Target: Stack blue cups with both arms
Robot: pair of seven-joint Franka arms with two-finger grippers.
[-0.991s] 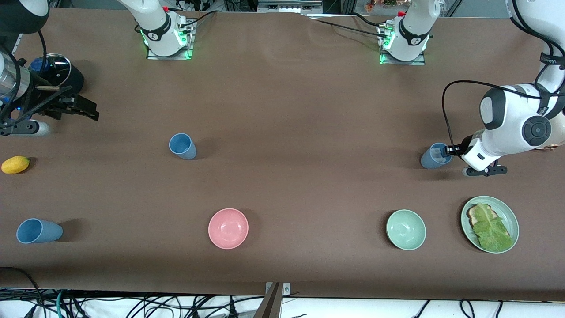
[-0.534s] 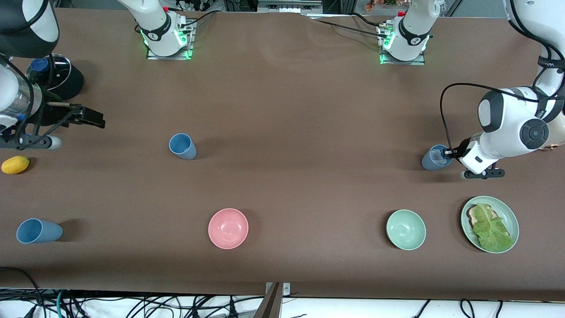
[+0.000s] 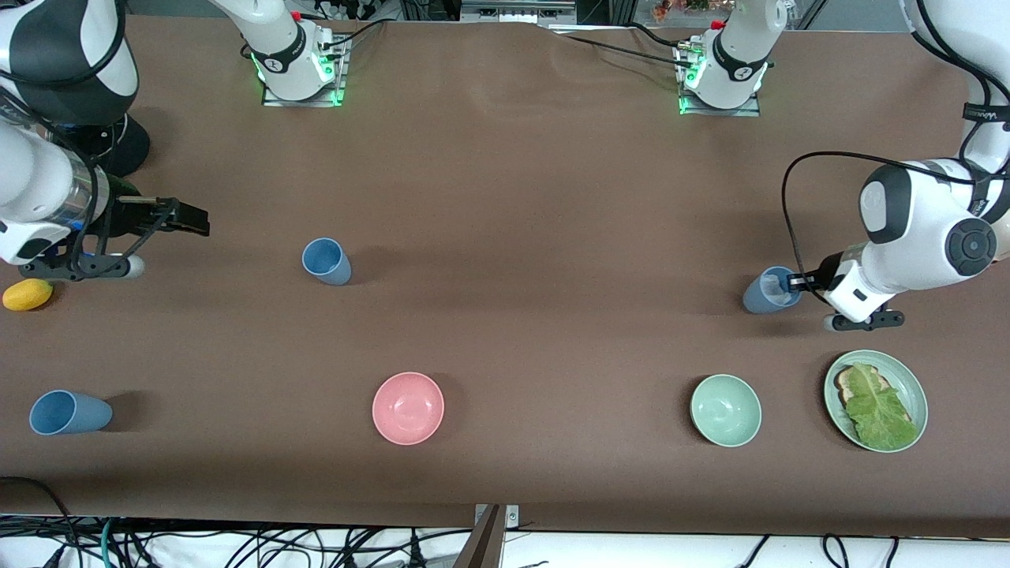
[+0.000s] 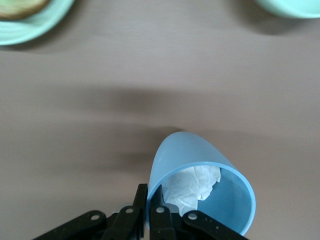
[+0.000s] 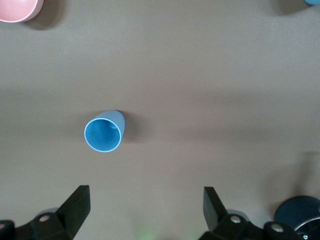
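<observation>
Three blue cups show in the front view. One cup (image 3: 326,261) stands upright mid-table toward the right arm's end and also shows in the right wrist view (image 5: 104,132). My right gripper (image 3: 189,219) is open and empty over the table beside that cup, well apart from it. A second cup (image 3: 69,412) sits near the front edge at the right arm's end. My left gripper (image 3: 793,282) is shut on the rim of the third cup (image 3: 764,292), which is tilted. In the left wrist view this cup (image 4: 190,155) holds crumpled white paper (image 4: 192,187).
A pink bowl (image 3: 408,408) and a pale green bowl (image 3: 725,410) sit near the front edge. A green plate (image 3: 915,379) with toast and lettuce lies beside the green bowl. A yellow fruit (image 3: 28,293) and a black round base (image 3: 130,150) are at the right arm's end.
My right arm has swung toward the middle cup with its gripper open. My left gripper has shifted the held cup slightly toward the front camera and the right arm's end.
</observation>
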